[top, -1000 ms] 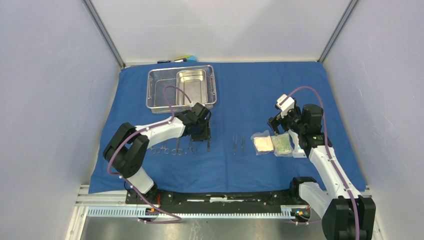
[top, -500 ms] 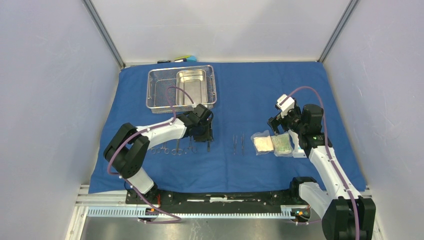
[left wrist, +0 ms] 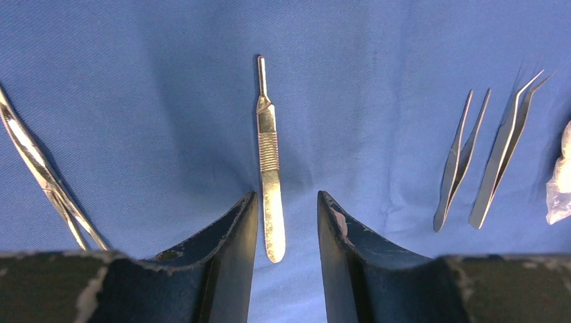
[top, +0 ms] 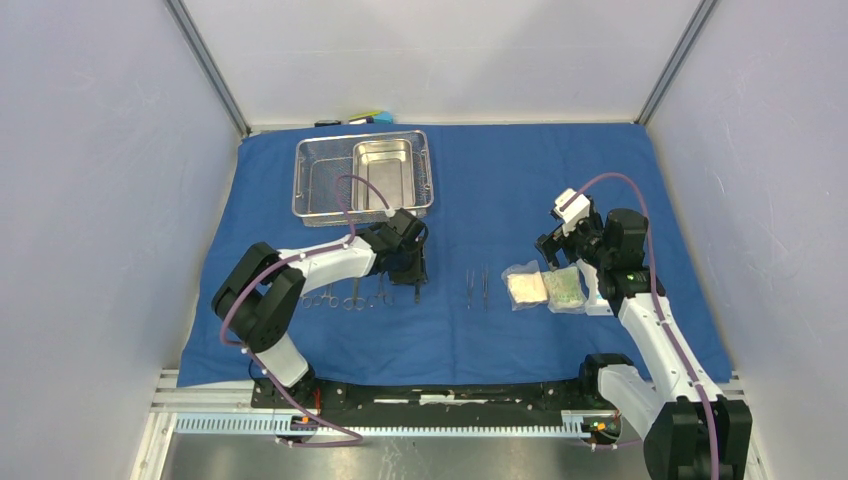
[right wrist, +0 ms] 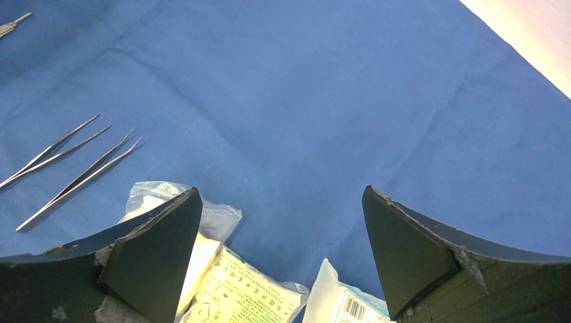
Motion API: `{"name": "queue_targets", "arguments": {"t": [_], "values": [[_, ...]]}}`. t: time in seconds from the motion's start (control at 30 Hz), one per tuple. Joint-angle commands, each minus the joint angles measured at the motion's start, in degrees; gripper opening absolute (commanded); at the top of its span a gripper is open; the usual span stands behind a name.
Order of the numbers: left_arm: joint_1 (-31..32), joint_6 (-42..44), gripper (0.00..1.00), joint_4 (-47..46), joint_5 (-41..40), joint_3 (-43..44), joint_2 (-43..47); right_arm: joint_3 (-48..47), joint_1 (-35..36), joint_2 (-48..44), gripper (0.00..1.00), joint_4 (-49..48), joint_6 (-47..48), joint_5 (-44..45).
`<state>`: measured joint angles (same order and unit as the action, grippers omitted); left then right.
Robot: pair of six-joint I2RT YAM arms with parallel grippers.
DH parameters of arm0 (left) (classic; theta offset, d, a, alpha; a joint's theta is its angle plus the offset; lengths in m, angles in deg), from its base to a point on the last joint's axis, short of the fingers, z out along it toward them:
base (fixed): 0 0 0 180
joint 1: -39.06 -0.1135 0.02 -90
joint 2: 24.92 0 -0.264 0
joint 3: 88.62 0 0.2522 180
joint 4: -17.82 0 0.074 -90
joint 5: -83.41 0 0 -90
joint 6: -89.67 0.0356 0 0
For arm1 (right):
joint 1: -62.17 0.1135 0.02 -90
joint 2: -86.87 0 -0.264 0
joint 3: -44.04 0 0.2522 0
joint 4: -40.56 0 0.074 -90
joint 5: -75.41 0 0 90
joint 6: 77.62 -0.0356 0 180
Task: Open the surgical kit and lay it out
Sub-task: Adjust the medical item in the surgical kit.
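One cloth (top: pixel 500 180), one mesh tray (top: pixel 312 180), one pan (top: pixel 383 165), two tweezers (left wrist: pixel 461 161), one scalpel handle (left wrist: pixel 268 155), three packets (top: pixel 527 287).

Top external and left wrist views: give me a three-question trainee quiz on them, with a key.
1. True or false: the left gripper is shut on the scalpel handle lying on the blue cloth.
2. Where is the smaller steel pan? A: inside the wire-mesh tray. B: on the blue cloth beside the tray. C: in the left gripper.
3. Fill in: in the left wrist view, ___ tweezers lie to the right of the scalpel handle.
Key: 1 false, its jaws stand open on either side of the handle's near end. 2 A. 3 two.
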<state>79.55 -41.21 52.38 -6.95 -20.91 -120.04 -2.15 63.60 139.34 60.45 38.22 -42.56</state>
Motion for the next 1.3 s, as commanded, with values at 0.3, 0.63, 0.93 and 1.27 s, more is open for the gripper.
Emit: {"name": "queue_targets", "arguments": {"t": [0.3,0.63,0.93,1.27], "values": [[0.1,-3.1,0.44,-2.6,3.0,0.0,-0.8,-0.1,-0.2,-1.3,0.97,-0.9,-0.1,0.1],[0.5,-3.6,0.44,-3.4,4.0,0.4,-1.3,0.2,-0.3,-1.8,0.97,-0.7,0.0,0.2],[1.7,-4.5,0.44,-3.3,4.7,1.0,-1.4,0.4,-0.3,-1.8,0.97,-0.9,0.1,0.3],[1.9,-4.2,0.46,-1.3,1.0,2.3,-1.3,0.8,-0.4,-2.0,0.97,-1.0,0.1,0.3]]}}
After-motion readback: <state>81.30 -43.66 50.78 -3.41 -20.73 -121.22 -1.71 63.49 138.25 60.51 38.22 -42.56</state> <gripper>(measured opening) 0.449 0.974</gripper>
